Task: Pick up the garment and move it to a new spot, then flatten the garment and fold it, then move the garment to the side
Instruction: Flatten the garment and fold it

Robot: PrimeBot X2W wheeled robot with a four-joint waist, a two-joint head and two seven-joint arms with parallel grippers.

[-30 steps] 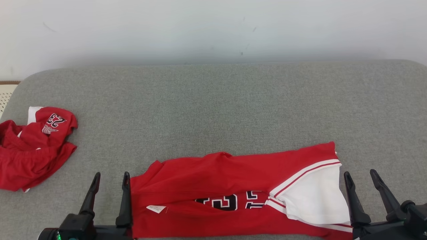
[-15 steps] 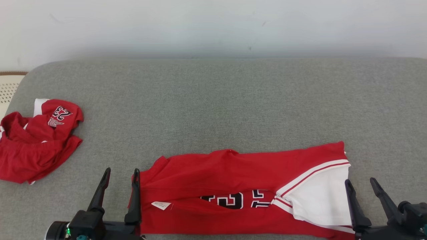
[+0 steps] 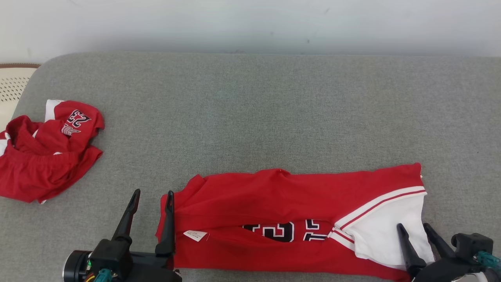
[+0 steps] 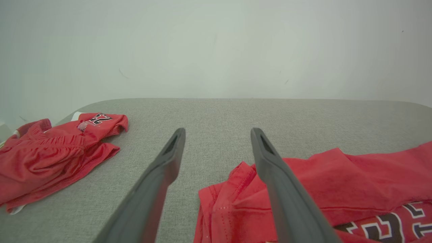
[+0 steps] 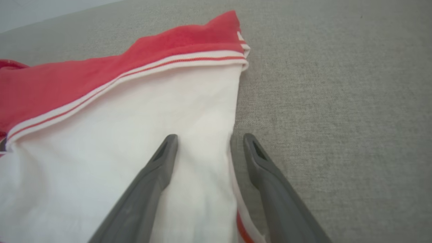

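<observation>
Location of garment (image 3: pixel 274 196): front part of grey padded surface (image 3: pixel 250 117), close to the robot, lying as a long band folded lengthwise and running left to right. Red cloth, dark numerals partly tucked in the fold, white panel (image 3: pixel 385 231) with red-and-white striping at its right end, small white label (image 3: pixel 194 235) near its left end.

Left gripper (image 3: pixel 153 192): fingers set fully apart, holding nothing. Wrist view shows its right finger (image 4: pixel 280 175) over the bunched red hem at the garment's left end and its left finger (image 4: pixel 158 179) over bare grey surface. Contact with cloth cannot be told.

Right gripper (image 3: pixel 412 225): fingers fully parted, nothing clamped. Wrist view shows its left finger (image 5: pixel 148 182) above the white panel and its right finger (image 5: pixel 270 175) above bare surface, with the garment's right edge running between them.

Second red garment (image 3: pixel 47 152), crumpled, with a small "23" showing, sits at the far left of the surface, well apart from the folded one. Cream perforated object (image 3: pixel 11 84) at the left edge. Pale wall (image 3: pixel 250 23) behind.
</observation>
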